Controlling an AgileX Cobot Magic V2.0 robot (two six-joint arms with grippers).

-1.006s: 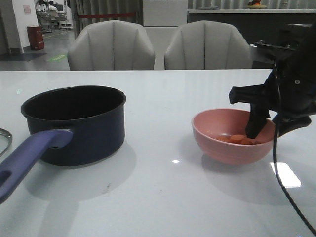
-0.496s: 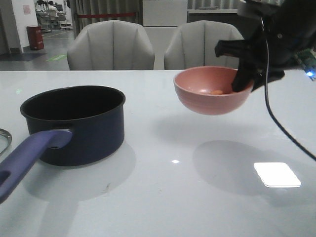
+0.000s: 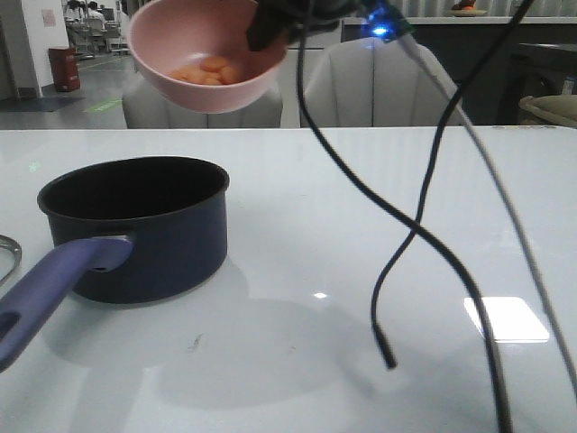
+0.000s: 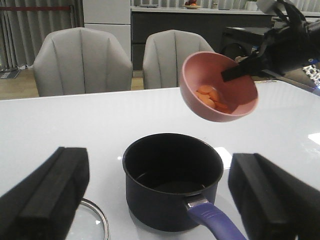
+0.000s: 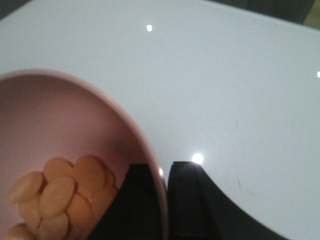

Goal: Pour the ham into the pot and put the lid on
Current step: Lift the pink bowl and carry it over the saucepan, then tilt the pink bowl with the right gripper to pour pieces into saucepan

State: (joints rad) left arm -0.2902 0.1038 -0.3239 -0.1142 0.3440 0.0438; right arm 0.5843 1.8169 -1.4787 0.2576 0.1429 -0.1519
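Note:
My right gripper [image 3: 263, 29] is shut on the rim of the pink bowl [image 3: 203, 56] and holds it tilted high above the dark navy pot [image 3: 135, 225]. Several orange ham slices [image 3: 206, 70] lie in the bowl; they also show in the right wrist view [image 5: 60, 195]. The pot stands empty on the table with its purple-blue handle [image 3: 50, 289] toward the front left. My left gripper [image 4: 160, 200] is open and empty, in front of the pot [image 4: 172, 177] near the handle side. The glass lid [image 4: 97, 220] lies flat beside the pot; only its rim [image 3: 7, 257] shows at the front view's left edge.
Black cables [image 3: 406, 234] hang from the right arm over the table's middle and right. Two grey chairs [image 3: 374, 86] stand behind the white table [image 3: 361, 180]. A bright light patch [image 3: 505, 317] lies on the right of the table.
My right gripper has lifted the bowl off the table's right side and carried it up and left to above the pot. The bowl is now tilted. The pot has not moved.

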